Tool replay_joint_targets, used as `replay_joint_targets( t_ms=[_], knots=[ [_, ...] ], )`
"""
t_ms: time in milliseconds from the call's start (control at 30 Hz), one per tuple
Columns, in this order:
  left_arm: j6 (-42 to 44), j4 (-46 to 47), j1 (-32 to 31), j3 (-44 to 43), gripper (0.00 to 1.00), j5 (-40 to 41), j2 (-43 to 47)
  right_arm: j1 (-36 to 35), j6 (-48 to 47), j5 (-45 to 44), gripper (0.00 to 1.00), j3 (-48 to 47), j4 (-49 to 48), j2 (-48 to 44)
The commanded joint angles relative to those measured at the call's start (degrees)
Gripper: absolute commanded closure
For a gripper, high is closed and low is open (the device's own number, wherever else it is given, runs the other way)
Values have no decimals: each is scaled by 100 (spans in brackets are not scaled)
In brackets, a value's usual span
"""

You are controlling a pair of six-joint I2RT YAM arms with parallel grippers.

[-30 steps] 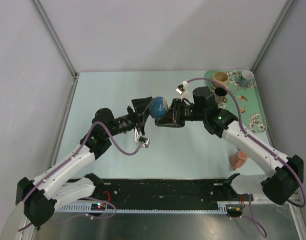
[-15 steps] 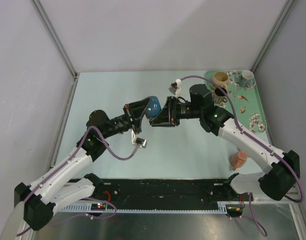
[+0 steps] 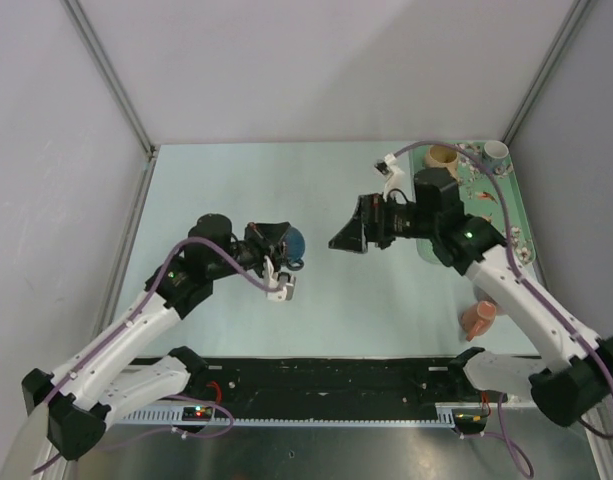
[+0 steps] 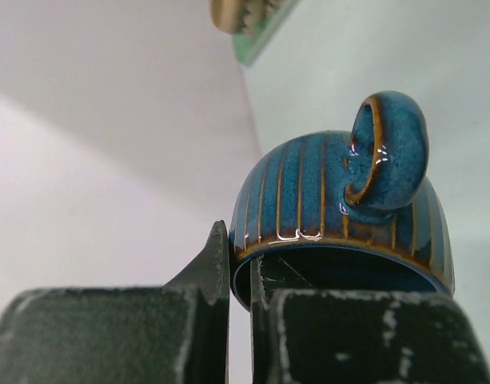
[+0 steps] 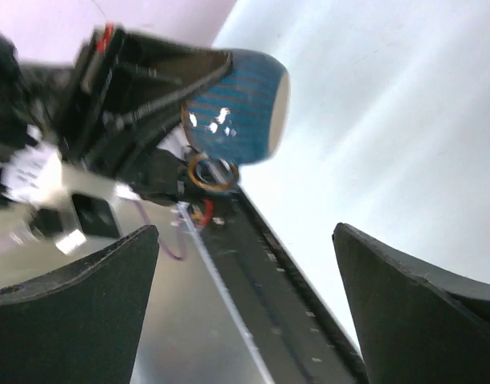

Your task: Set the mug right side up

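The mug (image 3: 295,243) is blue and ribbed with a brown rim, and it hangs above the middle of the table. My left gripper (image 3: 279,244) is shut on its rim. In the left wrist view one finger (image 4: 213,264) lies outside the mug (image 4: 324,200) wall and the other inside the mouth, with the handle (image 4: 386,150) pointing up. My right gripper (image 3: 345,236) is open, apart from the mug on its left. In the right wrist view the mug (image 5: 237,108) lies beyond my right gripper (image 5: 246,234), with nothing between the jaws.
A green floral tray (image 3: 512,241) at the back right holds a beige mug (image 3: 443,155) and a white cup (image 3: 496,150). A salmon cup (image 3: 478,318) lies near the right arm's base. A black rail (image 3: 336,380) runs along the near edge.
The right gripper opened, let go of the mug and drew back to the right. The left gripper shut on the mug's rim and carried it left and nearer.
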State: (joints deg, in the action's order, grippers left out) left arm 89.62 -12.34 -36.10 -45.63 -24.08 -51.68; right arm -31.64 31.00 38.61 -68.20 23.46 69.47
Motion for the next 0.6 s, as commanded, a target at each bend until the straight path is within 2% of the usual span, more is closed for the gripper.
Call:
replay_joint_targets(
  t_ms=[0, 133, 200, 333, 567],
  knots=[
    [-1357, -1958, -12, -1352, 100, 555, -171, -282, -2863, -859, 5, -166, 832, -821],
    [-2717, -3662, -12, -2440, 100, 507, -718, -1018, -5633, -842, 6, 122, 1266, -1131],
    [-3345, -4253, -12, -2826, 100, 359, -940, -1309, -6265, -729, 9, 176, 1220, -1083],
    [-4682, -4746, -7, -3264, 100, 373, -1228, -1626, -6356, -439, 21, 192, 429, -751],
    [-5620, -4985, -6, -3686, 100, 603, -1394, -2112, -6079, -531, 23, 193, -1239, -154]
  ],
)
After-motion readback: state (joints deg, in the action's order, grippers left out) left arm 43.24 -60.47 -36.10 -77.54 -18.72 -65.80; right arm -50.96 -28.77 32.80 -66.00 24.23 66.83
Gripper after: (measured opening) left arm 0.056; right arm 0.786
